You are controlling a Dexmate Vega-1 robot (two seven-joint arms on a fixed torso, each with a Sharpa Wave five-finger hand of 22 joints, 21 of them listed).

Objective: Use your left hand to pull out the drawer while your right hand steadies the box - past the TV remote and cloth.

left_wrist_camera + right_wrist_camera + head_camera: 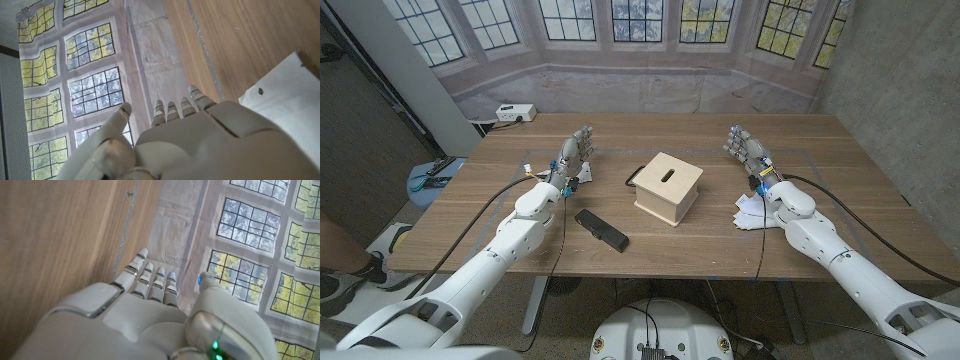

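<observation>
We see the box point(668, 187), a pale plywood cube with a slotted top and a dark drawer handle point(634, 176) on its nine-o'clock face, at the counter's point(620, 135) centre. Our left hand point(573, 156) waits released at ten o'clock, well apart; our right hand point(745, 147) stands released at two o'clock. The glossy black remote point(601, 229) lies at seven o'clock, the crumpled white cloth point(752, 212) at four, likely placed as distractors.
</observation>
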